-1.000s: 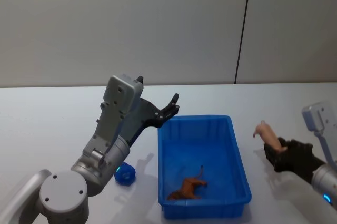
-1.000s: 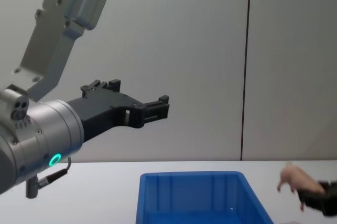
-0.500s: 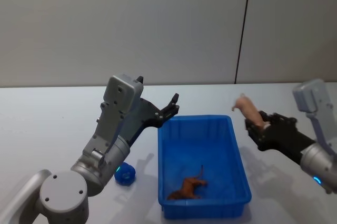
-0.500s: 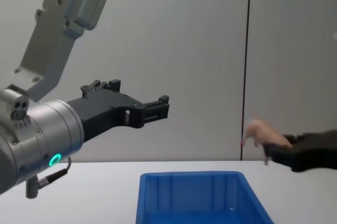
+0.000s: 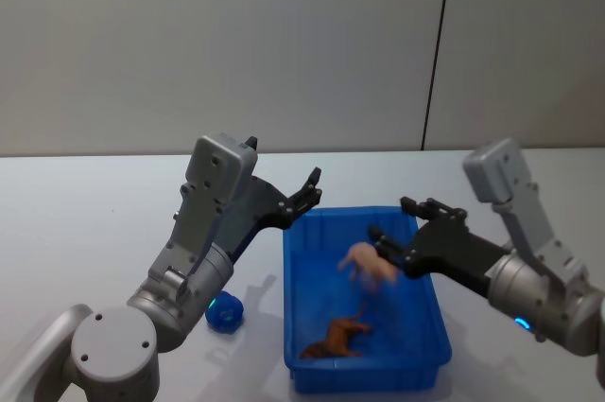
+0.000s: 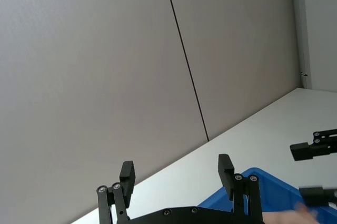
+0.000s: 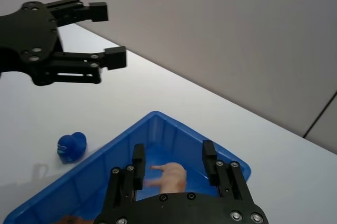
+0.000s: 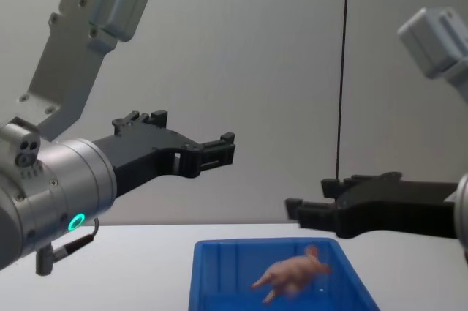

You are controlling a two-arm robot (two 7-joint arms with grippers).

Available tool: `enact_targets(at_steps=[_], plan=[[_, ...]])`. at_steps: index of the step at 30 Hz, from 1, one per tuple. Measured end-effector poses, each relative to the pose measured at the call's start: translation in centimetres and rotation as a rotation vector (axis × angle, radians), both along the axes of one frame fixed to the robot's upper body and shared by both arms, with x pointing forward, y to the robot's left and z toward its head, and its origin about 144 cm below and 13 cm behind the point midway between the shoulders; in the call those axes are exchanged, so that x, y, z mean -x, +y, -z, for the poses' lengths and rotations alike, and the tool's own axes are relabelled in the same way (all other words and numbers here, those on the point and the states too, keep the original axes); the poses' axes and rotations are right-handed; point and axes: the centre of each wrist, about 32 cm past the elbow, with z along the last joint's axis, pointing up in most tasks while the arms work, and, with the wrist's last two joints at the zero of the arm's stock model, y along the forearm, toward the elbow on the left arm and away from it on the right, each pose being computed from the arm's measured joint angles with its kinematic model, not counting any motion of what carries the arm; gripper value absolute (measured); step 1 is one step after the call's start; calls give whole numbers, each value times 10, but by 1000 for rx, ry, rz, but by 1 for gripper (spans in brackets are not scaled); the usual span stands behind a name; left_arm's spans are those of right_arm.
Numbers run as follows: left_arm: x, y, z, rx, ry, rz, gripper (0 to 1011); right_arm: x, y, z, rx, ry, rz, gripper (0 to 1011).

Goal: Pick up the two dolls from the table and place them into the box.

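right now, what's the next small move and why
Probably draw the open right gripper back from the box. The pink doll is loose below the open right gripper, within the box. The blue object lies on the table just left of the box, under the left arm, whose gripper is open and raised.

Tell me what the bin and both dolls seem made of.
Blue bin: hard moulded plastic by its look, smooth walls and thick rigid rim. Pink doll, below the open right gripper over the bin: matte, rounded limbs; soft fabric or rubber, cannot tell. Brown doll in the bin: long-tailed, matte, perhaps rubber or plastic, too small to settle. Left gripper hangs open, raised beside the bin.
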Motion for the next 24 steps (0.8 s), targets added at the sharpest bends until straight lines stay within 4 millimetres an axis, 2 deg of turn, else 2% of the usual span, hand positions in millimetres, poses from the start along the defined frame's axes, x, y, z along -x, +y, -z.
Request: enact_targets(at_steps=[8,9,11,14,24], plan=[[0,0,0,0,0,0,1000,1,5,3,-4,-5,-28,862],[0,0,0,0,0,0,1000,1,5,3,-6,-5,-29,862],[0,0,0,0,0,0,1000,3,1,5,-13,-6,-22,943],[0,0,0,0,0,0,1000,4,-4,7,-20,-10,-12,1000],[0,0,0,0,0,0,1000,14,-29,14,-35,-18,38,1001]])
